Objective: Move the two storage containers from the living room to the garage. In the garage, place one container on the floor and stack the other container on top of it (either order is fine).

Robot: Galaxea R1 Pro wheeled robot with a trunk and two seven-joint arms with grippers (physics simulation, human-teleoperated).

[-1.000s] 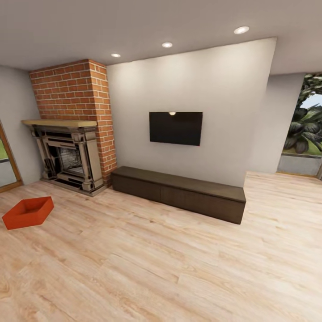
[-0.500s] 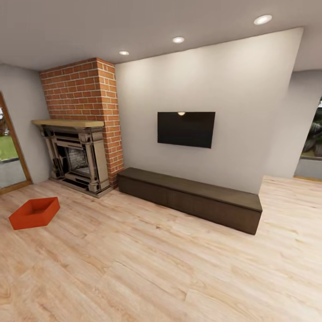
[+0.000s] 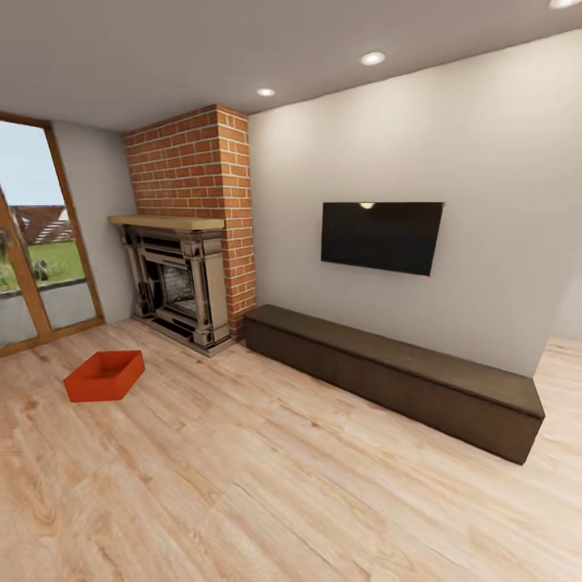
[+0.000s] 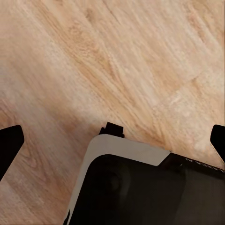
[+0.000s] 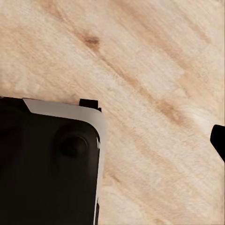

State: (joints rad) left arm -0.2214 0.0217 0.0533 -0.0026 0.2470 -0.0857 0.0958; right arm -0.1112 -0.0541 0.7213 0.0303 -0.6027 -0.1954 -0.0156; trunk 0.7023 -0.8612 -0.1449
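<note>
Orange-red lidless rectangular storage container (image 3: pixel 105 375) sitting on light wood plank floor (image 3: pixel 267 485) in front of red brick fireplace (image 3: pixel 184 267), near glass door, black wall TV (image 3: pixel 381 237) hanging above long dark low cabinet (image 3: pixel 396 376), left gripper (image 4: pixel 112 143) fingers (image 4: pixel 9 143) standing wide apart, empty, right gripper's finger spread impossible to tell.

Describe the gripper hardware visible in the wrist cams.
Left wrist view: black fingertips at both side edges, over a black body with a pale grey rim. Right wrist view: one black fingertip, and the same rounded black body with a grey edge. No cables visible, but faint lettering on the body in the left view.
</note>
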